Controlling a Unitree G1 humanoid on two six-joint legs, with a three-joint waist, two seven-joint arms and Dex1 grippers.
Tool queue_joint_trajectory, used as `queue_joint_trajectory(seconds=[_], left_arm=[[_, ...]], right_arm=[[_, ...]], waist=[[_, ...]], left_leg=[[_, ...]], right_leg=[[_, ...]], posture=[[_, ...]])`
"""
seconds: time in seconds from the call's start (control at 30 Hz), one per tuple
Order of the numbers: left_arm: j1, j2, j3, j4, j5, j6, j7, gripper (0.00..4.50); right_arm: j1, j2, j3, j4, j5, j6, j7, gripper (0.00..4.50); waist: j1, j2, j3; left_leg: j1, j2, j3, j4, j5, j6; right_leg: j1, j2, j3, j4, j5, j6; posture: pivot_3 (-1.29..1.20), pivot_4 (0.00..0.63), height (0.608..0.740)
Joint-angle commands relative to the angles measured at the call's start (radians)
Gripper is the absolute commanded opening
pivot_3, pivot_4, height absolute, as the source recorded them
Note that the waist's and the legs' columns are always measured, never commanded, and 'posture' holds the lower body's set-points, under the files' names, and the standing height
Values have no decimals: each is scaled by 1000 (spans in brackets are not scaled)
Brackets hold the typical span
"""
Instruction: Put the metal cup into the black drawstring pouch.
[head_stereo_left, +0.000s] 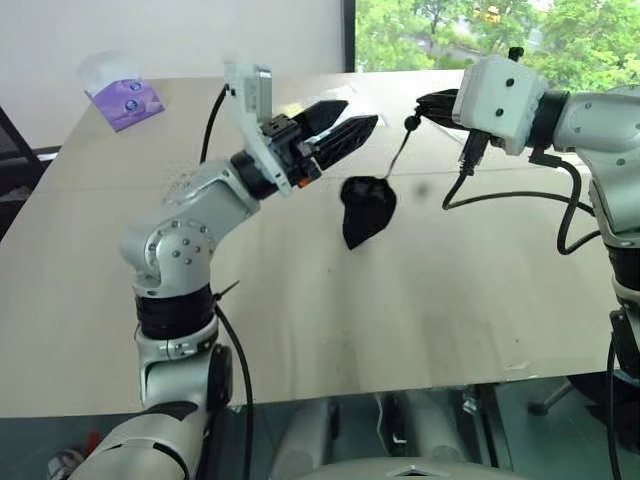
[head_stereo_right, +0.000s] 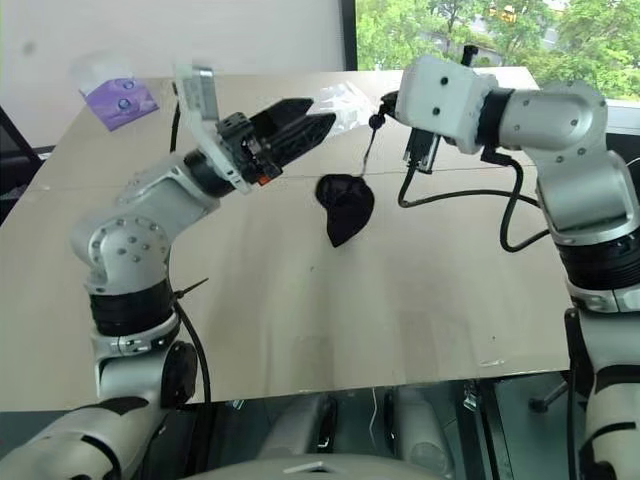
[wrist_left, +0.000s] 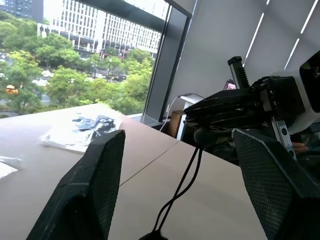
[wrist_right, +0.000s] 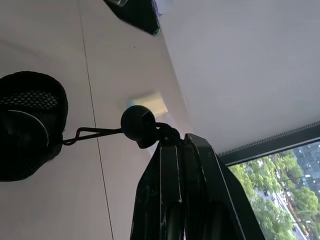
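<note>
Pouch status: black drawstring pouch (head_stereo_left: 367, 211) hangs by its cord (head_stereo_left: 397, 158) above tabletop (head_stereo_left: 420, 290), between both arms. Right end effector (wrist_right: 170, 145) clenched on cord at toggle bead (wrist_right: 138, 126). Left end effector (head_stereo_left: 352, 122) released, fingers apart, just beside pouch w/o contact.

I saw silver-grey rounded arm shells with small screws, black joint bands, looping black cables, and black textured fingers (wrist_left: 95, 185) on both arms.
</note>
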Motion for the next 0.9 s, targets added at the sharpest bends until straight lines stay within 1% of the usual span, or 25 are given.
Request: queue_joint_trajectory(seconds=[0.03,0.13,0.4,0.63,0.7,0.73,0.83,0.87,0.9], left_arm=[[-43,-38,-31,-9,2,-42,0,3607],[-48,-72,-52,0,14,-54,8,3607],[-59,-93,-105,49,39,-66,-25,3607],[-67,-119,-126,72,54,-75,-31,3607],[-69,-125,-122,73,46,-73,-30,3100],[-70,-125,-122,72,45,-71,-31,2765],[-68,-122,-122,69,42,-64,-37,1280],[-65,-120,-123,70,44,-64,-40,914],[-63,-119,-123,72,46,-64,-43,842]], right_arm=[[-6,-3,-35,-45,18,-26,15,0],[1,-12,-36,-56,18,-35,28,0],[18,-28,-45,-73,8,-43,21,0],[20,-31,-48,-83,2,-36,14,0],[21,-32,-49,-86,1,-32,12,0],[24,-33,-50,-87,1,-30,11,0],[32,-38,-53,-91,-3,-25,9,0],[35,-40,-54,-91,-5,-24,8,0],[37,-41,-55,-92,-6,-23,8,0]], waist=[[4,0,0],[5,0,0],[3,0,0],[3,0,0],[3,0,0],[3,0,0],[4,0,0],[4,0,0],[3,0,0]], left_leg=[[0,0,0,0,0,0],[-1,0,0,1,0,0],[0,0,0,0,0,0],[0,0,0,0,0,0],[0,0,0,0,0,0],[0,0,0,0,0,0],[0,0,0,0,0,0],[-1,0,0,0,0,0],[-1,0,0,0,0,0]], right_leg=[[0,0,0,0,0,0],[0,0,0,0,0,0],[0,0,0,0,0,0],[0,0,0,0,0,0],[0,0,0,0,0,0],[0,0,0,0,0,0],[0,0,0,0,0,0],[0,0,0,0,0,0],[0,0,0,0,0,0]], posture=[[0,150,740],[0,150,740],[0,150,740],[0,150,740],[0,150,740],[0,150,740],[0,150,740],[0,150,740],[0,150,740]])
